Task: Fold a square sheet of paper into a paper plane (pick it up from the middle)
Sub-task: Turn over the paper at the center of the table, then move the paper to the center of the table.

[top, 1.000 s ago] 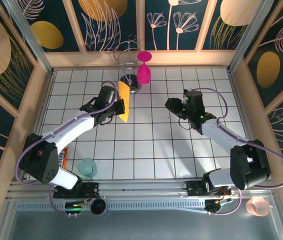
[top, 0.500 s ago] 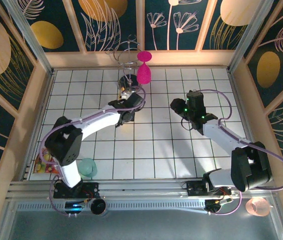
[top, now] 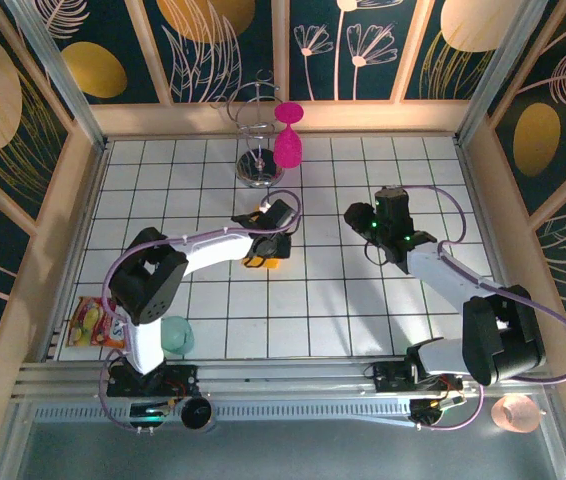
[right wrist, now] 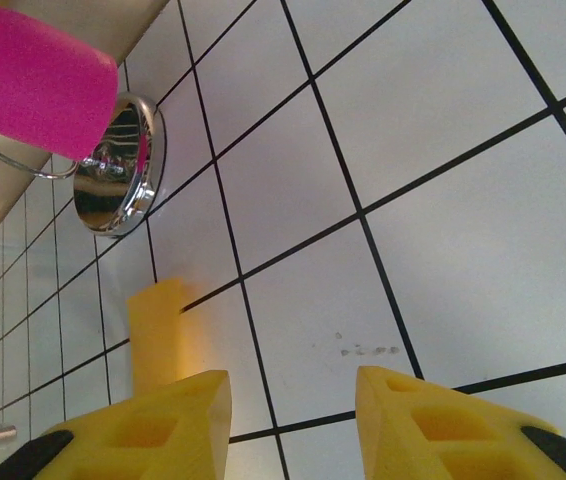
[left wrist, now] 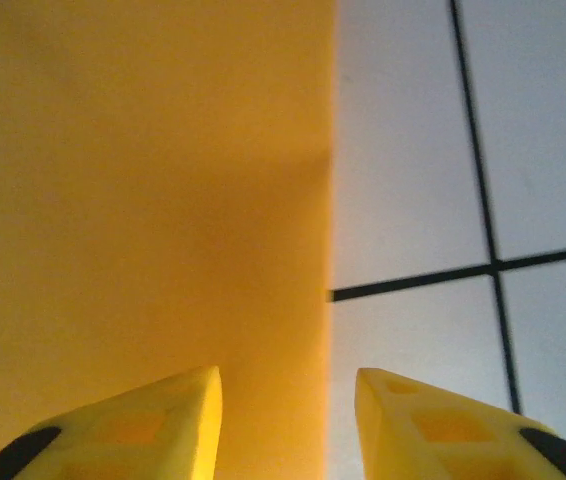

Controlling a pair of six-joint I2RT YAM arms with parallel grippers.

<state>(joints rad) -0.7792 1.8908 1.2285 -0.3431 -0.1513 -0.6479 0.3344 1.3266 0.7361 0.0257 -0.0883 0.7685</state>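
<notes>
The orange-yellow sheet of paper (top: 269, 264) sits near the table's middle, mostly hidden under my left gripper (top: 266, 248) in the top view. In the left wrist view the paper (left wrist: 153, 220) covers the left half of the picture, its straight right edge running down between the fingers. My left gripper (left wrist: 288, 420) is open there, and neither pad presses on the paper. From the right wrist the paper (right wrist: 153, 330) looks like a narrow upright strip. My right gripper (right wrist: 293, 420) is open over bare tiles, to the right of the paper (top: 355, 214).
A magenta goblet (top: 287, 140) hangs on a chrome rack (top: 258, 172) at the back. A snack packet (top: 91, 322) and a teal cup (top: 174, 333) lie front left. Wooden walls ring the tiled table (top: 323, 300).
The left arm swung the paper from the back left toward the table's middle, lowered it there, and its jaws opened off the paper. The right gripper barely shifted.
</notes>
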